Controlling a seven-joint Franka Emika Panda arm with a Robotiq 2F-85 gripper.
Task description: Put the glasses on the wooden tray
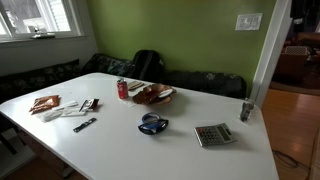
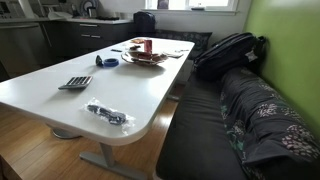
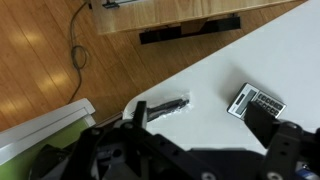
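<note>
While the end effector [image 3: 190,160] is hanging high over a counter [image 3: 285,50] corner, well away from the wooden tray [image 1: 155,96], the wrist cam is looking down on the grey calculator [image 3: 258,102] & a thin black stick in a clear bag [image 3: 165,105], not the target. Its fingers are showing dark & blurry at the bottom of the wrist view. They're looking spread wide w/ nothing between them, so it's carrying nothing.

The glasses [image 1: 150,127] are lying flat on the counter near the tray but apart from it, on the tray's calculator side. They're sitting right up against the blue tape roll [image 2: 107,61], and both are too small to say whether they're touching. The red can [image 1: 123,88] is standing just beside the tray on its far side from the glasses. The tray is already holding some stuff, can't tell what.

Step in hand, as I'm reading it, is the reach, w/ no grasp made yet. To do it well:
- Travel towards the tray at height, then stop over the glasses, not the tape.
- Rotate the wrist so the fingers are closing across a thin part of the frame, e.g. the bridge.
- Descend straight & slow, since the frame is low on the counter and the tips need to be nearly brushing it.
- Approach from the side away from the tape, so it isn't getting pinched too.
- Lift clear before heading for the tray, aiming at a bare patch away from the can.
</note>
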